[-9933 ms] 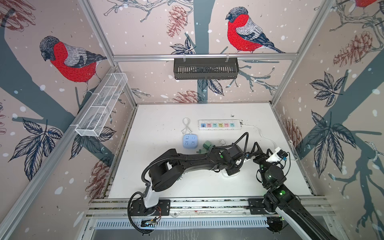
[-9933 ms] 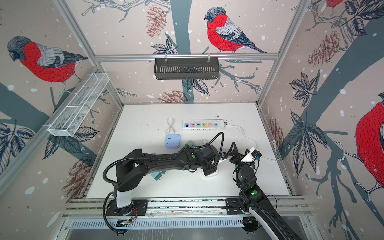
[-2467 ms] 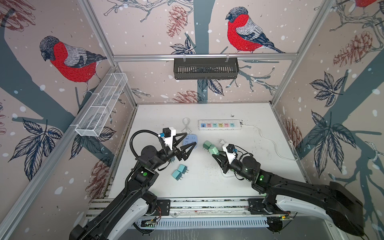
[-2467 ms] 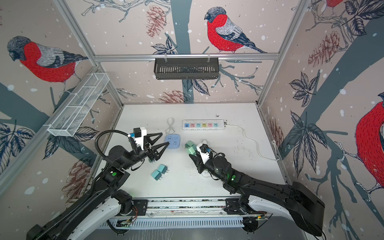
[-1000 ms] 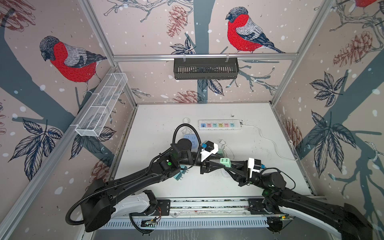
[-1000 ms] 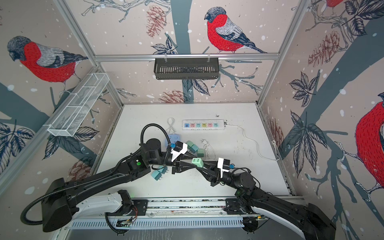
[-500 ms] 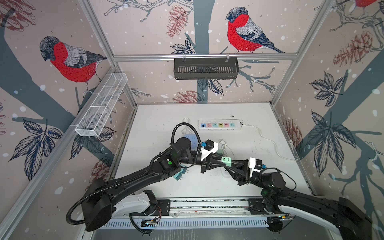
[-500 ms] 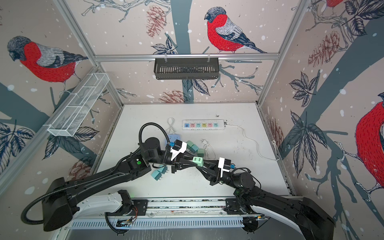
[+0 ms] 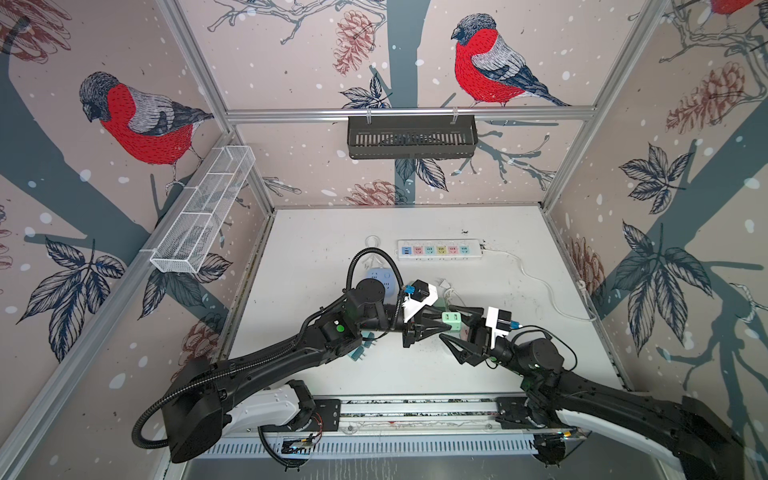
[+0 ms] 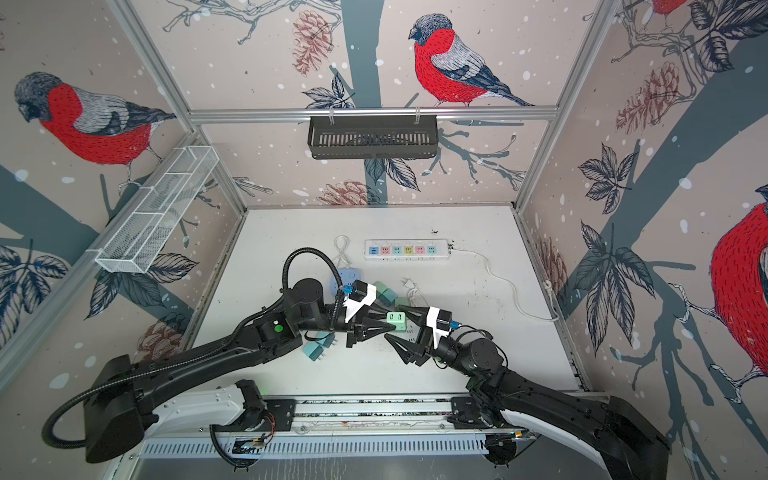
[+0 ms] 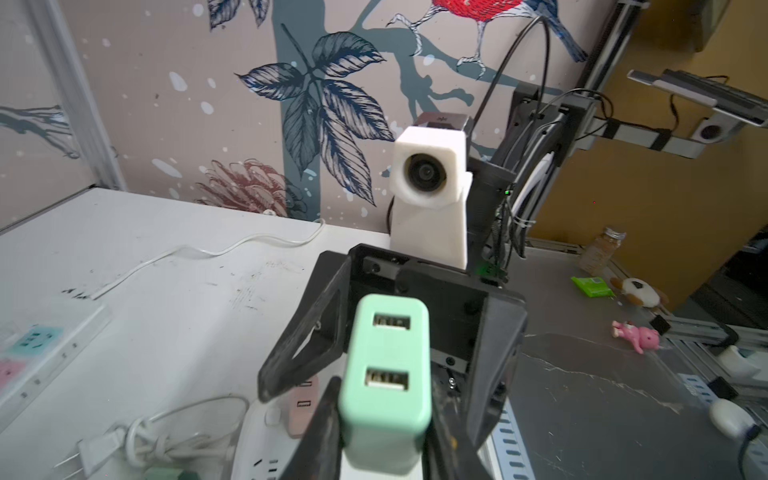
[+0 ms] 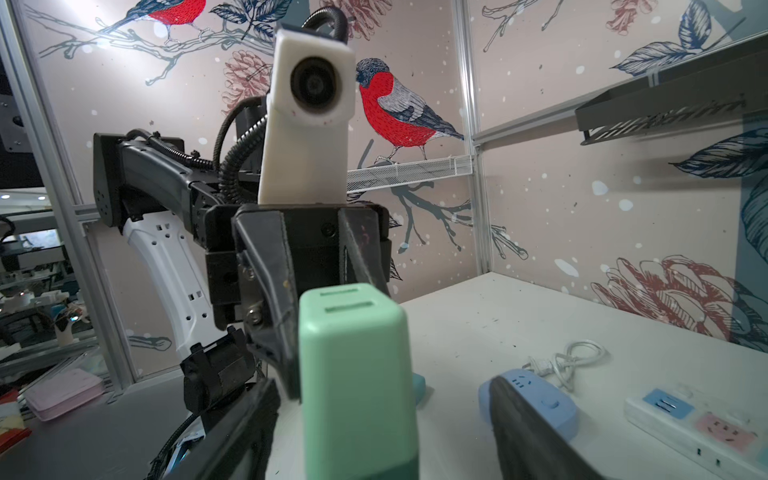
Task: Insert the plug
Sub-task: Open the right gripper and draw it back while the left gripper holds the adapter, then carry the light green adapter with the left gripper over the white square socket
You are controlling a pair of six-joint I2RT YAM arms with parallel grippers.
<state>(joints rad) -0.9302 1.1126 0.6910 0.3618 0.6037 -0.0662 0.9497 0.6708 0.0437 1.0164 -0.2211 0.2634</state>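
Observation:
A mint-green plug (image 9: 451, 319) (image 10: 397, 318) with two USB ports hangs above the table's middle. My left gripper (image 9: 445, 328) (image 10: 392, 327) is shut on its lower part. In the left wrist view its fingers (image 11: 320, 436) press both sides of the plug (image 11: 386, 374). My right gripper (image 9: 454, 325) (image 10: 398, 323) faces it, open. In the right wrist view its fingers (image 12: 232, 436) stand well off the plug (image 12: 357, 374) on both sides. The prongs are hidden. The white power strip (image 9: 440, 250) (image 10: 407, 250) lies at the back.
A square blue socket block (image 9: 380, 276) (image 12: 536, 399) lies behind the left wrist. Teal plugs (image 10: 316, 349) lie under the left arm, and more green ones (image 10: 384, 293) sit by a coiled white cord (image 10: 411, 291). The strip's cable (image 9: 540, 286) trails right.
My left gripper has closed on the green plug. My right gripper, shut on it until half a second ago, has now opened and let go. Both arms have barely moved.

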